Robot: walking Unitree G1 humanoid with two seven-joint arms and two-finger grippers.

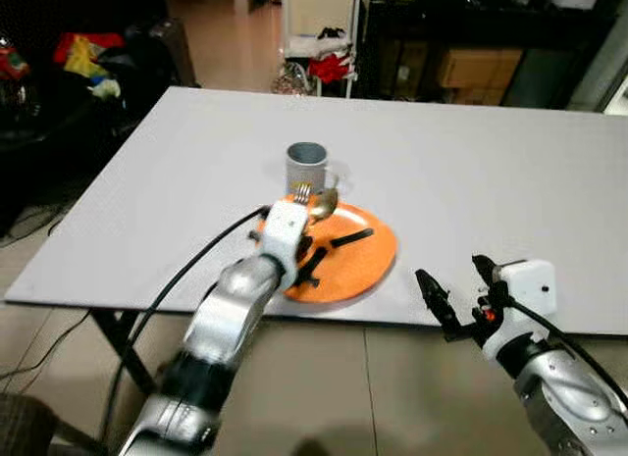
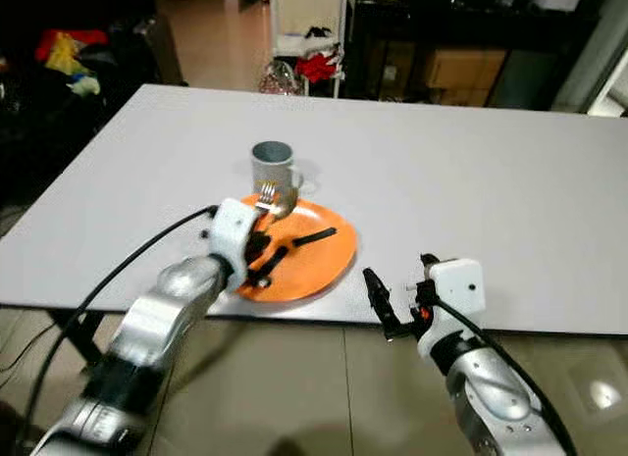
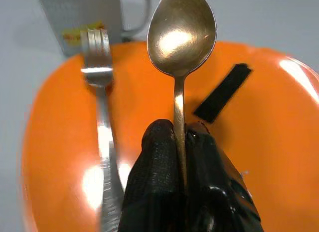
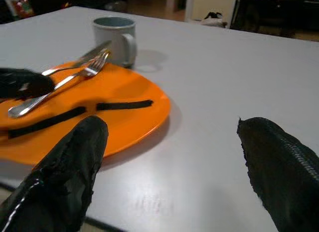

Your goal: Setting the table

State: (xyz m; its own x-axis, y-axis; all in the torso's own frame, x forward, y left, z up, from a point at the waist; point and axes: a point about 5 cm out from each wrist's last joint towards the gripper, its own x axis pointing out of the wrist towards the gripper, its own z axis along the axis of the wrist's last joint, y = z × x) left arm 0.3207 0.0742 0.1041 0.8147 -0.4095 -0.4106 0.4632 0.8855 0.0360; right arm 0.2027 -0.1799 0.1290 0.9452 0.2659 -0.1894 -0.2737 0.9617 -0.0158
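Note:
An orange plate [image 1: 358,265] lies near the front edge of the grey table [image 1: 491,152], with a grey mug [image 1: 306,167] just behind it. Over the plate's far-left part, my left gripper [image 3: 179,129] is shut on the handle of a spoon [image 3: 182,32], whose bowl points toward the mug. A fork [image 3: 97,57] runs alongside the spoon; I cannot tell whether it is held too. Two black strips [image 4: 124,105] lie flat on the plate. My right gripper [image 1: 459,284] hovers open at the table's front edge, right of the plate, with nothing between its fingers [image 4: 65,177].
A black cable [image 1: 186,270] hangs from my left arm across the table's front edge. Beyond the table are dark shelves with boxes [image 1: 471,64], red and white clothes [image 1: 329,59], and clutter at the far left [image 1: 88,59]. The right half of the table is bare.

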